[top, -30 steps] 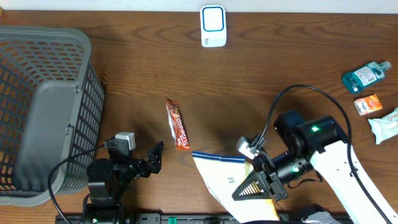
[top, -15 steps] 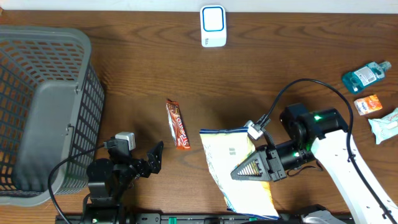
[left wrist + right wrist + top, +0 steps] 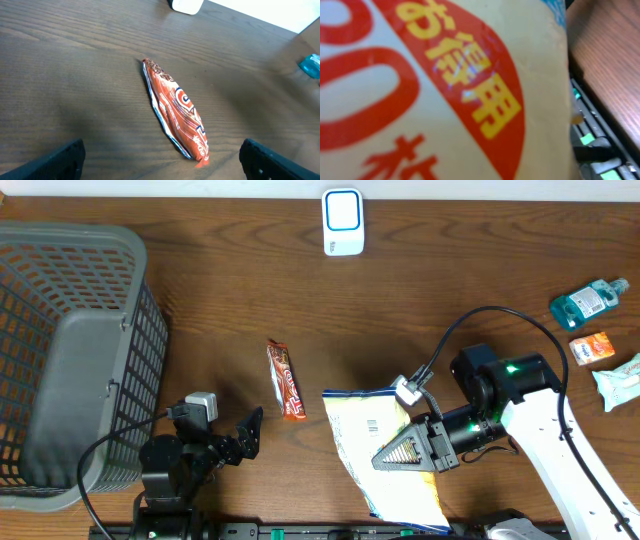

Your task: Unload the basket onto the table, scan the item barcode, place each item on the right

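Note:
A cream snack bag point(image 3: 385, 455) with a blue top edge is held over the table's front right. My right gripper point(image 3: 385, 460) is shut on its right side. A small barcode point(image 3: 375, 423) shows on the bag's upward face in the overhead view. In the right wrist view the bag point(image 3: 435, 90) fills the frame with red and yellow print and hides the fingers. The white scanner point(image 3: 342, 222) stands at the far middle edge. My left gripper point(image 3: 250, 433) rests open at the front left, empty. In the left wrist view it point(image 3: 162, 150) faces a red candy bar point(image 3: 175, 107).
A grey mesh basket point(image 3: 70, 360) takes up the left side. The red candy bar point(image 3: 285, 380) lies mid-table, left of the bag. At the right edge lie a teal bottle point(image 3: 588, 300), an orange packet point(image 3: 592, 348) and a pale packet point(image 3: 620, 380).
My right arm has carried the bag away from the front edge and turned it flatter, so its barcode side now faces up. The left arm has not moved.

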{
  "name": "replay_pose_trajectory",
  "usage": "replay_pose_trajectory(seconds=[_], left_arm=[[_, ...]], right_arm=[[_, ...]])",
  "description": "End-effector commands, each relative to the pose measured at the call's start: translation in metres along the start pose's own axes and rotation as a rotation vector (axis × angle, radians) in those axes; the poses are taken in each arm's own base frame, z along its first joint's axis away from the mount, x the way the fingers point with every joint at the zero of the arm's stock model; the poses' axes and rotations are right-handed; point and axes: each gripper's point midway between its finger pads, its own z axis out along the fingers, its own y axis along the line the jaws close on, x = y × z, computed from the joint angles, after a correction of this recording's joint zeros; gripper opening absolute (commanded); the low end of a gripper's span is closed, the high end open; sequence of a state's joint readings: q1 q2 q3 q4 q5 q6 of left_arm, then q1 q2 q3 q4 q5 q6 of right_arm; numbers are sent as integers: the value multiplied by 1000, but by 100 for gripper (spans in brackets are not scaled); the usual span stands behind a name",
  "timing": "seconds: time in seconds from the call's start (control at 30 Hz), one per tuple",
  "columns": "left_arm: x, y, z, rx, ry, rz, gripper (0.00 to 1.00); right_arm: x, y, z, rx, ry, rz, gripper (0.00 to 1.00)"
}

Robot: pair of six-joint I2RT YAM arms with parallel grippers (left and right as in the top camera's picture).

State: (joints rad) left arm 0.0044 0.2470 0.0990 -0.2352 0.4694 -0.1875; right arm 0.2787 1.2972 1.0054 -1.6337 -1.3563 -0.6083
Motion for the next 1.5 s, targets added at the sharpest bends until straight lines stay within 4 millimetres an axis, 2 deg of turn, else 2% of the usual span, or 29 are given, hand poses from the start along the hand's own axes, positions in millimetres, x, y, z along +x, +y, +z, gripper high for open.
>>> replay_pose_trajectory(seconds=[0.0, 0.17, 0.37, 0.57, 0.67, 0.9, 1.03, 1.17, 1.2, 1.27, 1.33, 1.4, 1.47], left_arm=[[12, 1, 2, 4, 37, -23, 98], [12, 1, 2, 4, 37, -23, 99], [12, 1, 2, 4, 37, -23, 98], [12, 1, 2, 4, 37, -23, 99], [12, 1, 2, 4, 37, -23, 98], [12, 1, 2, 4, 37, -23, 98], [12, 1, 2, 4, 37, -23, 99], [12, 1, 2, 4, 37, -23, 99], [12, 1, 2, 4, 37, -23, 98], [12, 1, 2, 4, 37, -23, 98], [12, 1, 2, 4, 37, -23, 99], [12, 1, 2, 4, 37, -23, 98], [12, 1, 2, 4, 37, -23, 98]], right_arm=[[-4, 0, -2, -3, -19, -17, 1], [-7, -17, -2, 72, 1, -69, 2], [-17, -65, -12, 328, 5, 108, 2], [-27, -122, -43, 688, -104, 352, 1], [-30, -135, -54, 782, -139, 370, 1], [-23, -134, -58, 892, -118, 307, 1], [-24, -122, -69, 1001, -166, 201, 1], [-54, -113, -89, 1167, -299, -8, 1], [-69, -106, -88, 1184, -341, -89, 1], [-80, -98, -74, 1156, -327, -191, 1], [-81, -100, -71, 1204, -305, -229, 1], [-85, -110, -84, 1373, -305, -258, 1], [-92, -115, -88, 1454, -310, -279, 1]])
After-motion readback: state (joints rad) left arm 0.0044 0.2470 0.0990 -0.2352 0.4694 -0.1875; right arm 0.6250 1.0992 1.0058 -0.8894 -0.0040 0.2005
